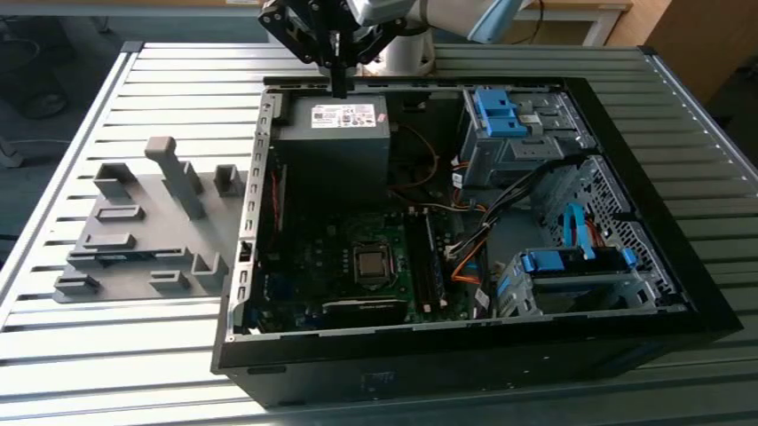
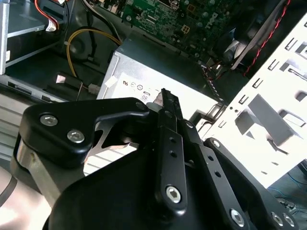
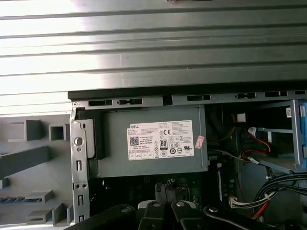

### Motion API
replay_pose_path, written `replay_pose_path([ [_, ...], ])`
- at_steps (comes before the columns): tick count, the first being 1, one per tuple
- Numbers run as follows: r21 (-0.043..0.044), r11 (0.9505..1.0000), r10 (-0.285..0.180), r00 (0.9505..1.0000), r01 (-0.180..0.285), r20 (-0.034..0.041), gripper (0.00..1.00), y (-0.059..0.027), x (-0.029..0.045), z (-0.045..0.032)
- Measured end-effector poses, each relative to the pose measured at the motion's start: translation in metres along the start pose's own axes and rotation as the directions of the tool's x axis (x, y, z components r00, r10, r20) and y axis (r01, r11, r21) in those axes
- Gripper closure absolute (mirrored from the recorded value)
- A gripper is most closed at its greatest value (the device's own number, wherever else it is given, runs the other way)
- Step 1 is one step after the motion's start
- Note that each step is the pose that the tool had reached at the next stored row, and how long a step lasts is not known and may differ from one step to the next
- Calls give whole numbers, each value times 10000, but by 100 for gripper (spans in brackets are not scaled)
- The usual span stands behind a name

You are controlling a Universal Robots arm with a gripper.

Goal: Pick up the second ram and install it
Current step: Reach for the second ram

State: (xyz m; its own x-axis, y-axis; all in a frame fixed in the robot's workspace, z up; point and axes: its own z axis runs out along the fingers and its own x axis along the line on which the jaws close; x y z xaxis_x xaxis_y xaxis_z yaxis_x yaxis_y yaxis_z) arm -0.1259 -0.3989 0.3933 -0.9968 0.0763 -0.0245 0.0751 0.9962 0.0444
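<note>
- Second ram lay at the exterior view's left as a thin dark strip with a bluish tinge, resting in a low slot on the near part of the grey fixture on the slatted table; it also appeared as a bluish strip in the first wrist view, and it was well apart from the gripper
- Upright blocks stood on the same fixture, farther back than the ram; a clean pick would probably come down clear of them, take the board by its two flat faces near mid-length, and lift it straight out of its slot
- Gripper hung at the far side of the scene, pointing down over the far edge of the power supply; in the second wrist view its fingers were drawn together with nothing visible between them, so they would have to part before they could close on the board
- Computer case lay open on its side, with the memory slots near its middle, right of the processor socket; I could not tell which slots were filled, and seating would likely need the board square over a free slot and pressed evenly
- Drive bays with blue fittings and loose cables filled the right of the case, close enough to the slots to be a snagging risk
</note>
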Motion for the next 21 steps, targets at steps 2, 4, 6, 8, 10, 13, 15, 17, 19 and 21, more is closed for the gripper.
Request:
replay_pose_path([
  [2, 0, 10000, -1, 10000, 1, 0, 89, -1, 13, 0],
  [4, 0, 10000, 0, 10000, 0, 0, 89, -2, 25, -1],
  [6, 0, 10000, -1, 10000, 1, 0, 89, -3, 39, -1],
  [8, 0, 10000, -1, 10000, 1, 1, 89, -4, 54, -1],
  [10, 0, 10000, 0, 10000, 0, 0, 89, -5, 69, -2],
  [13, -1, 10000, 0, 10000, 0, 0, 89, -6, 87, -2],
  [15, 1, 10000, 0, 10000, 0, 0, 89, -7, 97, -3],
  [17, -1, 10000, -1, 10000, 1, 0, 89, -8, 107, -3],
  [19, 0, 10000, -1, 10000, 1, 0, 89, -9, 117, -3],
  [21, 0, 10000, 0, 10000, 0, 0, 89, -10, 128, -3],
])
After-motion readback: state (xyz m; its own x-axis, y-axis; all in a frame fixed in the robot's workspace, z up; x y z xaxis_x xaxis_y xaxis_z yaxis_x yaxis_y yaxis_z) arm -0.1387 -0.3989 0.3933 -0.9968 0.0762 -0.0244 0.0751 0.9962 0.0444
